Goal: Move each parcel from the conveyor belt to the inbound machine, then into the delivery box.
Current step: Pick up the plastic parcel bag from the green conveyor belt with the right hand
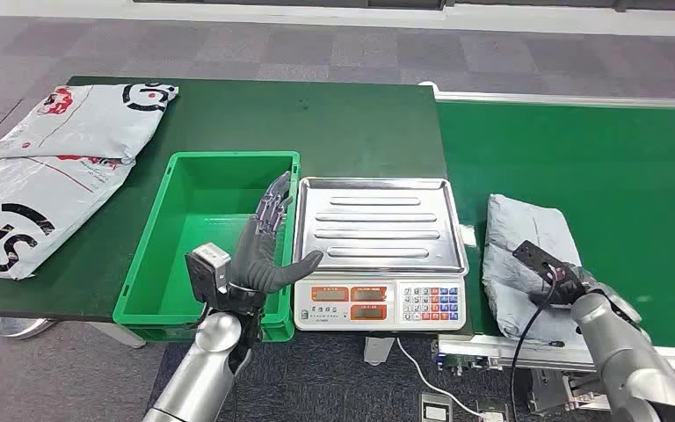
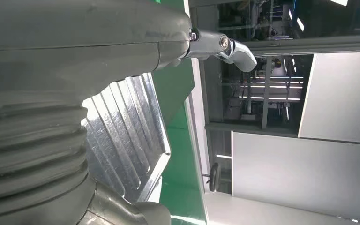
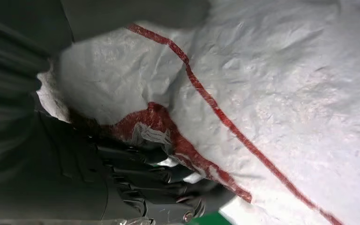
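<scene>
A grey parcel (image 1: 527, 246) lies on the green conveyor belt (image 1: 606, 158), near its front edge. My right hand (image 1: 569, 286) grips the parcel's near corner. In the right wrist view the dark fingers (image 3: 140, 180) curl under the edge of the white, red-striped parcel (image 3: 272, 93), with the thumb over it. The inbound machine, a scale with a bare steel tray (image 1: 378, 220), stands left of the belt. My left hand (image 1: 264, 246) hovers open between the scale and the green delivery box (image 1: 145, 264), its thumb pointing toward the scale. The steel tray (image 2: 122, 122) shows past my left hand (image 2: 51, 93).
Two large grey mailer bags (image 1: 44, 176) lie on the dark green table left of the box. The scale's keypad and display (image 1: 378, 303) face me, and a white cable (image 1: 431, 378) trails to the floor below it.
</scene>
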`<action>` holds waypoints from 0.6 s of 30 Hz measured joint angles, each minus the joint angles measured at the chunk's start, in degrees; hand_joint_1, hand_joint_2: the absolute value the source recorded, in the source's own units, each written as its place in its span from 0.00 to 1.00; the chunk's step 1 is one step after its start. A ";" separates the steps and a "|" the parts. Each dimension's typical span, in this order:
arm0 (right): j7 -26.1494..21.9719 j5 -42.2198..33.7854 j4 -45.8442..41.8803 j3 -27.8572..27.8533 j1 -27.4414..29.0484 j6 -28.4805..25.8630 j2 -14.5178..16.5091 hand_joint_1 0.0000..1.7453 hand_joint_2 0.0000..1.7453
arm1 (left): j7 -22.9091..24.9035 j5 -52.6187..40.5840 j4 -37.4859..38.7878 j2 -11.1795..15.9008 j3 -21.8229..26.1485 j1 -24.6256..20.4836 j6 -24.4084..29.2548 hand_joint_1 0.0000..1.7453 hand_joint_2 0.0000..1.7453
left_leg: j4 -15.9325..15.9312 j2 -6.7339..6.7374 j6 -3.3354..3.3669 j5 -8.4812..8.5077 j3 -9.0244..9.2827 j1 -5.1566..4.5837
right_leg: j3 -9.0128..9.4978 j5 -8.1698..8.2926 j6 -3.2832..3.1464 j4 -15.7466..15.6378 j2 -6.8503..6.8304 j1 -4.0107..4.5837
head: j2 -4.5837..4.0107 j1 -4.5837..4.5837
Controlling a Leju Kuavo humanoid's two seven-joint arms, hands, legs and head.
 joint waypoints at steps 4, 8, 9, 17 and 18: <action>-0.06 0.01 0.02 -0.45 0.07 0.17 -0.07 1.00 1.00 | 0.00 -0.01 0.02 -0.03 0.00 0.00 -0.08 0.00 1.00 | 0.00 0.00 0.00 0.00 0.00 0.00 | 0.00 0.00 0.00 0.00 0.00 0.00 | 0.00 0.00; -0.23 0.02 0.02 -0.69 0.14 0.44 -0.09 1.00 1.00 | 0.00 -0.01 0.02 -0.04 0.00 -0.01 -0.10 0.00 1.00 | 0.01 0.00 0.00 0.00 0.00 0.00 | 0.00 0.00 0.00 0.00 0.00 0.00 | 0.00 0.00; -0.46 0.04 0.02 -0.76 0.17 0.61 -0.09 1.00 1.00 | 0.00 -0.02 0.03 -0.04 0.00 -0.01 -0.11 0.00 1.00 | 0.01 0.00 0.00 0.00 0.00 0.00 | 0.00 0.00 0.00 0.00 0.00 0.00 | 0.00 0.00; -6.28 0.79 0.02 -1.09 0.57 0.53 0.16 1.00 1.00 | 0.00 -0.19 0.04 -0.17 0.00 -0.13 -0.10 0.00 1.00 | -0.01 0.00 -0.01 0.00 -0.02 0.01 | 0.01 0.00 0.00 0.01 0.00 0.01 | 0.00 0.00; -7.53 0.93 0.01 -1.09 0.57 -0.22 0.29 1.00 1.00 | 0.00 -0.20 0.03 -0.17 0.00 -0.13 -0.03 0.00 1.00 | -0.02 -0.01 -0.01 0.00 -0.02 0.00 | 0.02 0.00 0.00 0.01 0.00 0.01 | 0.00 0.00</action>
